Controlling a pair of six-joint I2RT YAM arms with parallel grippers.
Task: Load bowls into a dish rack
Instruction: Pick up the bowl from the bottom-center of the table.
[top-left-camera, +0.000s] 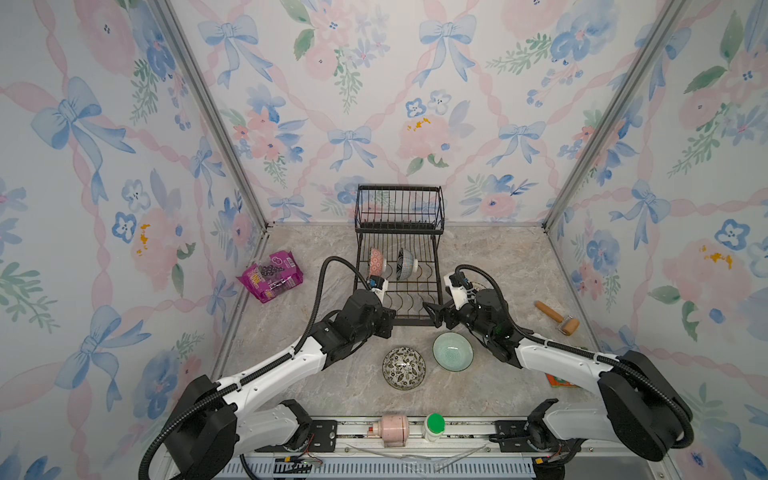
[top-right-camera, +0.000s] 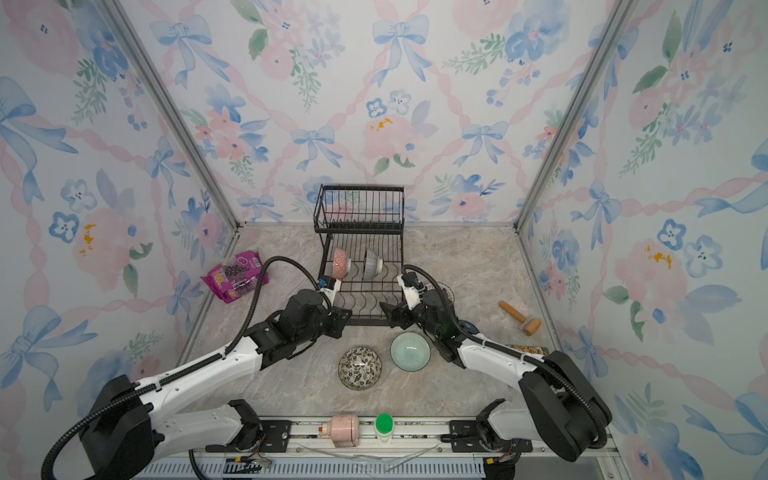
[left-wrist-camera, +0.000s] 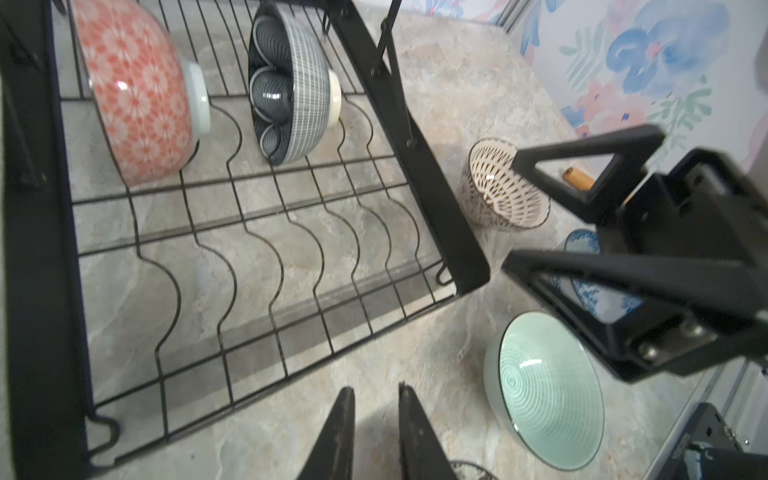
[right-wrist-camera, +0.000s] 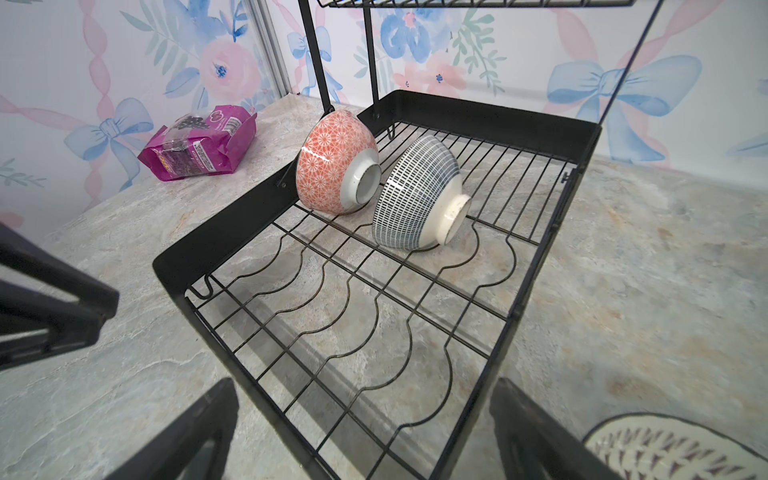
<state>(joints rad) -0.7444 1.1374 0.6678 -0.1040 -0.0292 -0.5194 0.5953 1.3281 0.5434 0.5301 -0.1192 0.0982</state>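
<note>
over table (top-left-camera: 353, 395), both top views: dish rack (top-left-camera: 399, 188) at rear, red bowl (top-left-camera: 376, 262) and grid bowl (top-left-camera: 406, 264) on edge in its slotted tier; mint bowl (top-left-camera: 453, 351), floral bowl (top-left-camera: 404, 368) on table. left wrist: my left gripper (left-wrist-camera: 376, 415) barely parted, empty. right wrist: my right gripper (right-wrist-camera: 365, 386) spread wide, empty.

Both top views look down from high and far back, facing the back wall (top-left-camera: 374, 104). Your wrist cameras ride close behind the left gripper (left-wrist-camera: 376, 390) and right gripper (right-wrist-camera: 363, 384), looking ahead past the fingers; both share the dish rack (left-wrist-camera: 436, 199) just ahead.
</note>
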